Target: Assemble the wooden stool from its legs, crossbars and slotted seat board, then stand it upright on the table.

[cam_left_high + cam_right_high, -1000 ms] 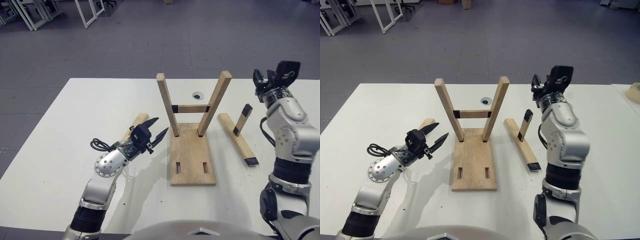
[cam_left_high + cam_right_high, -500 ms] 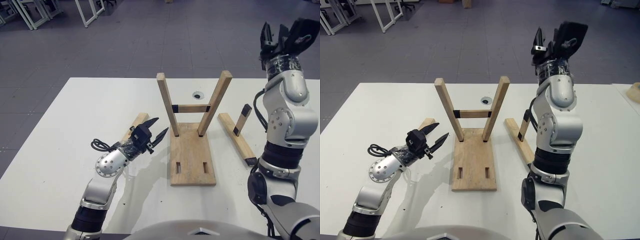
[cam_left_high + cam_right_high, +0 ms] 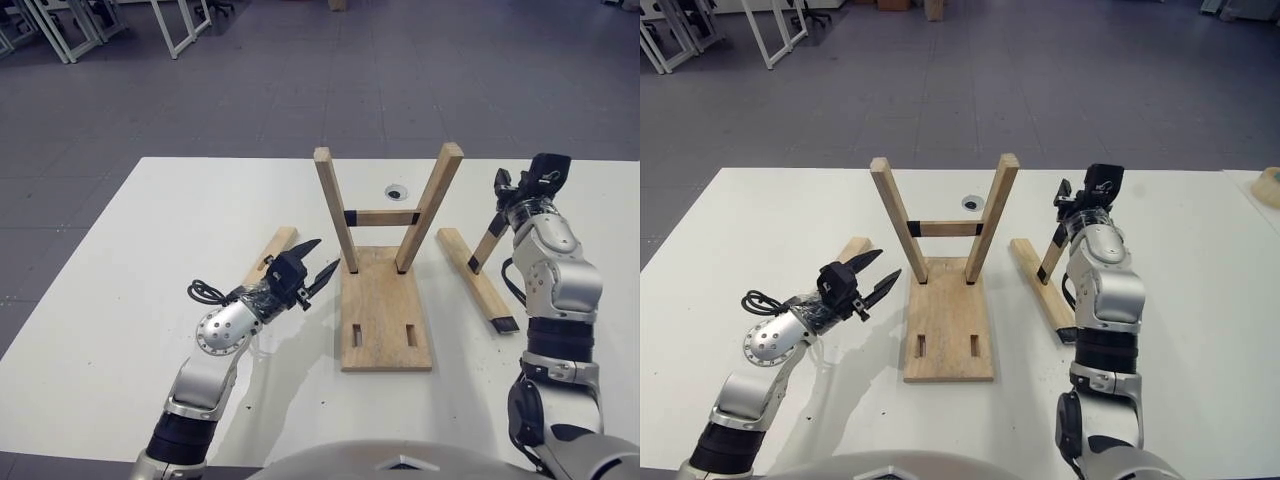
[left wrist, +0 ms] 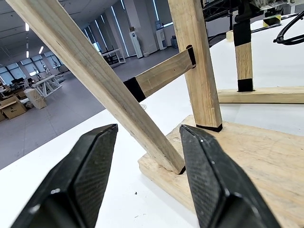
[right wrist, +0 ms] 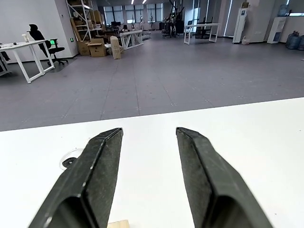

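The slotted seat board (image 3: 385, 310) lies flat on the white table (image 3: 150, 250). Two legs stand in its far slots, joined by a crossbar (image 3: 383, 217); the two near slots (image 3: 356, 335) are bare. To its right lies a loose leg (image 3: 475, 275) with a short crossbar (image 3: 487, 238) sticking up from it. Another loose leg (image 3: 272, 250) lies to the left. My left gripper (image 3: 320, 257) is open, low over the table beside the board's left far corner, with the nearer upright leg (image 4: 95, 80) just beyond its fingertips. My right gripper (image 3: 512, 185) is open, just above the short crossbar's top.
A round cable hole (image 3: 397, 189) sits in the table behind the standing legs. A roll of tan tape rests at the far right on a neighbouring table. Bare table surface stretches left of the loose leg and in front of the board.
The right arm rose high above the table and has now come down over the short upright crossbar. The left gripper has stayed in place.
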Available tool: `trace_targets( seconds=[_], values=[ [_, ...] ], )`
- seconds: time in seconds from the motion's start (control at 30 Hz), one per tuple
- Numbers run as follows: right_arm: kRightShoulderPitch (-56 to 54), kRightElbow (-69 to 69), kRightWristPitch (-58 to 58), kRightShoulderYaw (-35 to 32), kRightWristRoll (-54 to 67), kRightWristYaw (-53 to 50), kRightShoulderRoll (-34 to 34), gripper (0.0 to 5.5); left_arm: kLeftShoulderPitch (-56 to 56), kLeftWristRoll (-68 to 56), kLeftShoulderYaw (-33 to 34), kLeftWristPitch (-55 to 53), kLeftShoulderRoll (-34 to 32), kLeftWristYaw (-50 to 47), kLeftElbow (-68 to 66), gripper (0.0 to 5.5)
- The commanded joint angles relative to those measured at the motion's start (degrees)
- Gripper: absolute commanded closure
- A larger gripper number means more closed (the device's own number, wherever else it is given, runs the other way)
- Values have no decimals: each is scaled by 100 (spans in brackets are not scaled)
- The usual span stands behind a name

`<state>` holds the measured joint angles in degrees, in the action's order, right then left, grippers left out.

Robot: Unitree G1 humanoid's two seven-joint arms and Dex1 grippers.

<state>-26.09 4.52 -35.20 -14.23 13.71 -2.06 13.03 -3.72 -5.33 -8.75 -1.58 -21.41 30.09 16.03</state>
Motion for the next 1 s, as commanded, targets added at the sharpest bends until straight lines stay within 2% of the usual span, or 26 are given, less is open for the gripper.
trace_targets(
  seconds=[0.03, 0.1, 0.2, 0.37, 0.5, 0.7, 0.83, 1.0],
  values=[
    [-94, 1150, -258, -450, 293, -204, -3, 344, -5, 91, 34, 69, -32, -35, -37, 310],
    [68, 1620, -533, -698, 431, -226, 129, 344, -65, 100, 74, 101, -43, -70, -10, 310],
    [1012, 2017, -795, -1010, 665, 255, 404, 344, -162, 105, 89, 113, -43, -109, 64, 310],
    [2998, 1999, -245, -1051, 853, 1440, 489, 344, -240, 107, 126, 106, -39, -166, 121, 310],
    [4033, 1574, 663, -571, 548, 2226, 520, 266, -228, 116, 112, 71, -42, -174, 106, 310],
    [4421, 1187, 1363, -10, 165, 2849, 855, 141, -225, 105, 101, 47, -55, -155, 100, 310],
    [4265, 727, 1490, 231, -146, 2963, 1144, 138, -195, 112, 90, 23, -32, -176, 88, 310],
    [4195, 529, 1541, 414, -162, 3017, 1123, 226, -193, 110, 91, 38, -23, -179, 57, 310]
  ],
)
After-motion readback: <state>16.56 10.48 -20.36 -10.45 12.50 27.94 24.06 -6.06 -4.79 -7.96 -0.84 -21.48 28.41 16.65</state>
